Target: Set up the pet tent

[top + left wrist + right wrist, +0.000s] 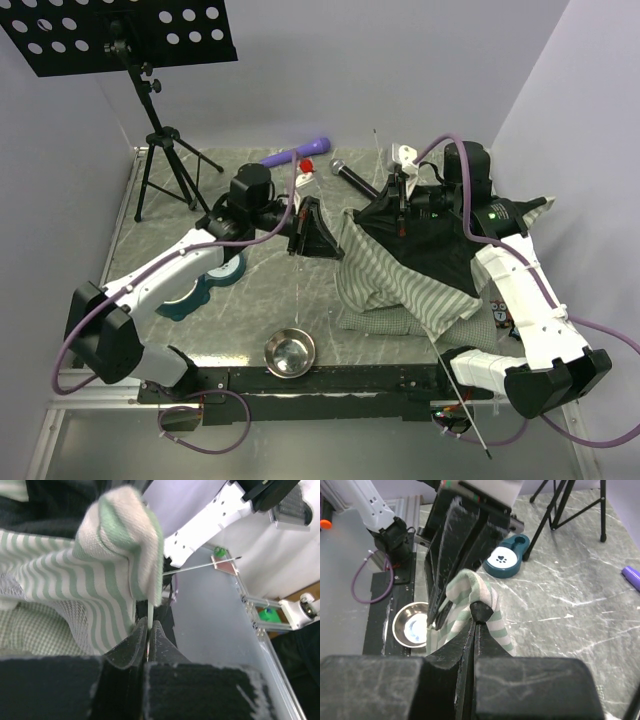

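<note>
The pet tent (pixel 400 285) lies as a collapsed heap of green-and-white striped fabric and dark lining right of centre. My left gripper (pixel 325 238) is at the heap's left edge. In the left wrist view it (pixel 149 626) is shut on a thin white pole (pixel 149 612) that runs up into a striped fabric corner (pixel 125 540). Mesh and the checked cushion (pixel 35 632) show at the left there. My right gripper (pixel 352 222) reaches in from the right. In the right wrist view it (pixel 479 619) is shut on the same striped corner (pixel 487 597), beside the left gripper's fingers (pixel 451 560).
A steel bowl (pixel 290 352) sits at the near edge and a teal bowl holder (pixel 200 287) lies under the left arm. A music stand (pixel 150 130) stands at the back left. A purple toy (pixel 296 153), red ball (pixel 306 164) and microphone (pixel 352 178) lie at the back. A loose pole (pixel 465 410) juts over the front edge.
</note>
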